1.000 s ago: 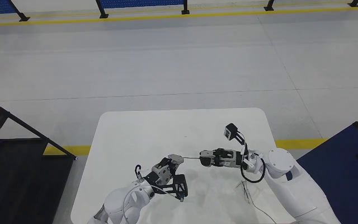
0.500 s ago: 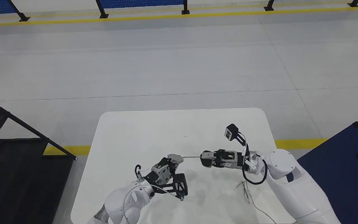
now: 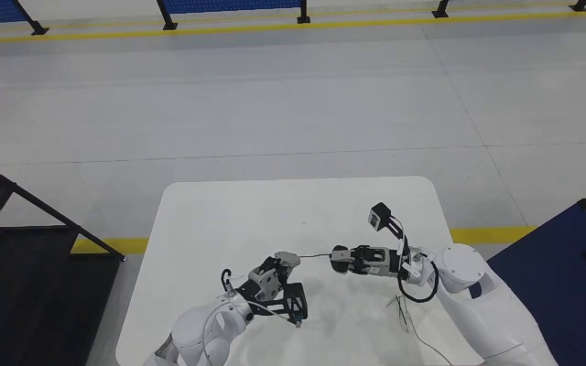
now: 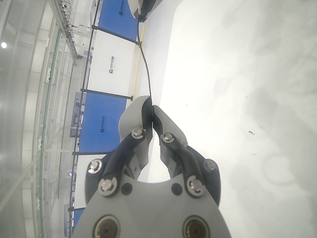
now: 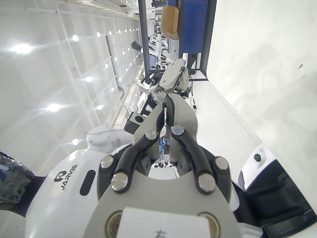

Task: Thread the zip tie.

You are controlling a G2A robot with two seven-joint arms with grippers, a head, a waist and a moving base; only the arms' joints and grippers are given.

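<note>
**Zip tie loosens a little between two closed grippers**

We see almost no travel over the last second. The left gripper hangs where it was, over the near part of the table. The right gripper, close by on its right, has shifted only by a hair.

What has changed is the zip tie. A second ago it ran as a straight line from one gripper to the other. Now it shows a slight bow, lifted clear of the table top.

In the left wrist view, the left gripper has its fingers pinched tight on one end. The zip tie leaves them in a gentle curve towards the other arm. In the right wrist view, the right gripper has its fingers pressed together. We judge it holds the other end, since the tie runs straight into it from above.

We read this as tension being let off, not as threading done. No loop shows, and the two ends sit apart. We cannot tell which end carries the head.

A slack tie is easier to bend round, but the tip may wander when the ends are brought together. A few thin loose strands lie on the table to the near right.
</note>
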